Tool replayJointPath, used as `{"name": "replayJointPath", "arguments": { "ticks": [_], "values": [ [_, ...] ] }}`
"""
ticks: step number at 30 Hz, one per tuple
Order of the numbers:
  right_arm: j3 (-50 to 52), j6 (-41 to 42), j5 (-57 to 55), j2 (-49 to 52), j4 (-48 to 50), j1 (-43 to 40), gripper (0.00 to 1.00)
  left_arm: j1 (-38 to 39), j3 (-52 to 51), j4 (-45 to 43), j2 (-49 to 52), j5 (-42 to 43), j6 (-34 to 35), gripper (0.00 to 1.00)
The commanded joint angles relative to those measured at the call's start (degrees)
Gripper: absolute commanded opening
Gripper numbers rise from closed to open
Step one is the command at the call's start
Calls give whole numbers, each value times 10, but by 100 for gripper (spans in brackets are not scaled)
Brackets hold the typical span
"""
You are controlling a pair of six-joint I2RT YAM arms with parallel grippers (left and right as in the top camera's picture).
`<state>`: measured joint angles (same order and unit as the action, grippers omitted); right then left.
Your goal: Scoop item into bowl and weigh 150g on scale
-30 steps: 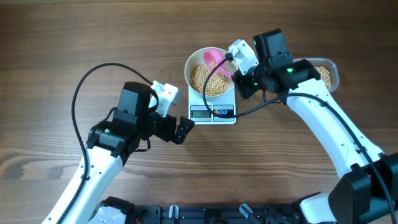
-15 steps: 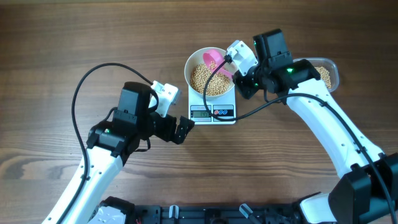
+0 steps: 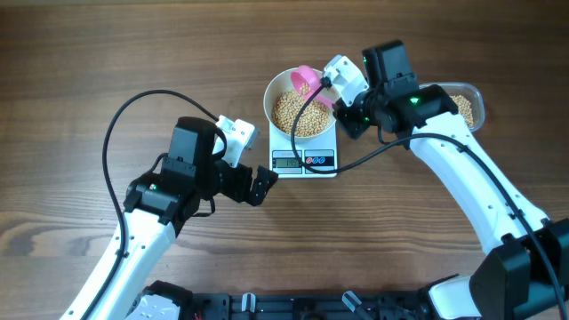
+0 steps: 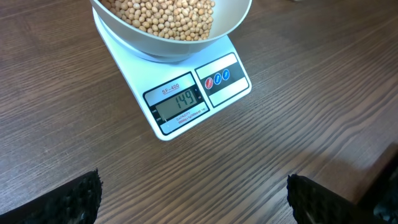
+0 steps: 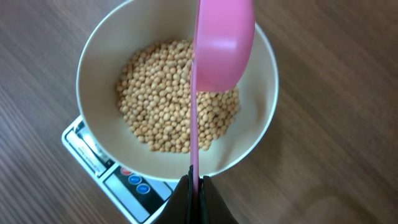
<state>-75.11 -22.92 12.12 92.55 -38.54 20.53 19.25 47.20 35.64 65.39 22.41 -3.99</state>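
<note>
overhead / layout: white bowl sits centred on the scale so the whole load registers; beans heaped inside; clear tub of stock beside the right arm, within its reach.
overhead / right pincer: clamped on the handle of the pink scoop, which is held over the bowl's far rim.
overhead / left pincer: near the scale's front edge, apart from it — probably so its camera can read the display.
left wrist / pincer: jaws wide, nothing between; knobbly black pads.
left wrist / display: 149 — judged a few beans short.
right wrist / scoop: smooth glossy plastic, handle edge-on, cup's inside hidden.
right wrist / textures: beans matte, round, tan; bowl plain, smooth; bench dark wood grain.
</note>
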Motion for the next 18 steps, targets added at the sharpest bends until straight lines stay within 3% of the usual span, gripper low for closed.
{"name": "replayJointPath", "arguments": {
  "ticks": [1,18],
  "values": [
    [-16,-10,-5,-18,3,1,4,2,-2,-2,3,7,-3,100],
    [-16,-10,-8,-18,-1,1,4,2,-2,-2,3,7,-3,100]
  ]
}}
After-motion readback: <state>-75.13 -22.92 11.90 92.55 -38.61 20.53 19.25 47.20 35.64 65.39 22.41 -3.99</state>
